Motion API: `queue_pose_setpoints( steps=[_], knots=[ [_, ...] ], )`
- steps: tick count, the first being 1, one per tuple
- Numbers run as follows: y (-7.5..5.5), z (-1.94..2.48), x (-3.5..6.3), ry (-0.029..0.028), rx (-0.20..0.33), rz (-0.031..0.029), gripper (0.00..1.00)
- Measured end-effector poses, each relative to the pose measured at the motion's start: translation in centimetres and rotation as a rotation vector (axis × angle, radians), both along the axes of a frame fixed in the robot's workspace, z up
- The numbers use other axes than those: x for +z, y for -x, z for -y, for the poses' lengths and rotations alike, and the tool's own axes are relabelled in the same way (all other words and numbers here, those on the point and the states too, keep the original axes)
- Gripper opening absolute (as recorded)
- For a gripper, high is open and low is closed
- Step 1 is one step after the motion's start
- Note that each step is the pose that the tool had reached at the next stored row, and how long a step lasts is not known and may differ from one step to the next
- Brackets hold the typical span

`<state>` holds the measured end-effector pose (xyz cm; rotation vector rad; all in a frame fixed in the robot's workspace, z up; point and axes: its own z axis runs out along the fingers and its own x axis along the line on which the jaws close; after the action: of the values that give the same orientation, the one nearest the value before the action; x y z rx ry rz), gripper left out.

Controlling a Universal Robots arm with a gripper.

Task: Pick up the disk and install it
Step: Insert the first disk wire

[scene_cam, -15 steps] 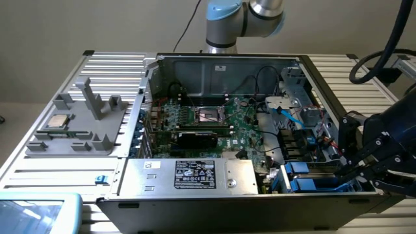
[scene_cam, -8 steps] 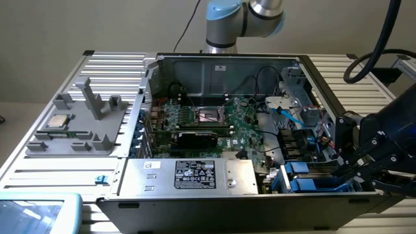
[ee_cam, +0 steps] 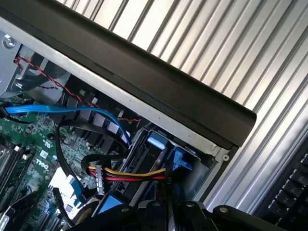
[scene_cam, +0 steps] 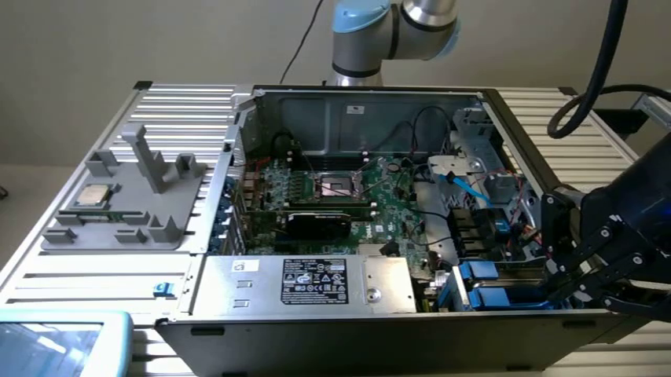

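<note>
- Your gripper hangs at the lower corner of the open computer case on the exterior view's right. It leans in over the side wall toward the drive bay.
- The disk lies just beside the gripper, toward the exterior view's left. You can make out its blue rails low in the bay, next to the silver power supply.
- The jaws are clenched, most likely on something, but you cannot tell whether they are grasping the disk. The dark gripper body hides where they meet the blue rails.
- The rails seem to run across the exterior view, from the case's inside out toward the gripper, so the long axis probably points at the jaws. Treat that as a judgement.
- By its place, the disk looks seated in the bay or close to it.
- In the wrist view a yellow, red and black power lead runs into the bay right by the gripper, and a blue data cable arcs over the motherboard.
- Room is tight, with the black case wall close on one side and the cables on the other.
- The case rests on a ribbed metal table. The grey fixture tray sits well apart.
</note>
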<state>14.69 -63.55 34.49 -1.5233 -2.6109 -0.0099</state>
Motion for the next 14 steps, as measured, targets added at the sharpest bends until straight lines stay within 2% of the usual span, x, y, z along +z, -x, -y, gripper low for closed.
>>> queue_pose_setpoints(
  steps=[4, 7, 14],
  knots=[
    [0.0, -0.15, 0.00, 0.0003, -0.004, 0.0000, 0.16],
    [0.1, -0.46, 0.00, 0.0003, -0.005, 0.0000, 0.16],
    [0.3, -1.92, 0.00, 0.0004, -0.004, 0.0000, 0.16]
  ],
)
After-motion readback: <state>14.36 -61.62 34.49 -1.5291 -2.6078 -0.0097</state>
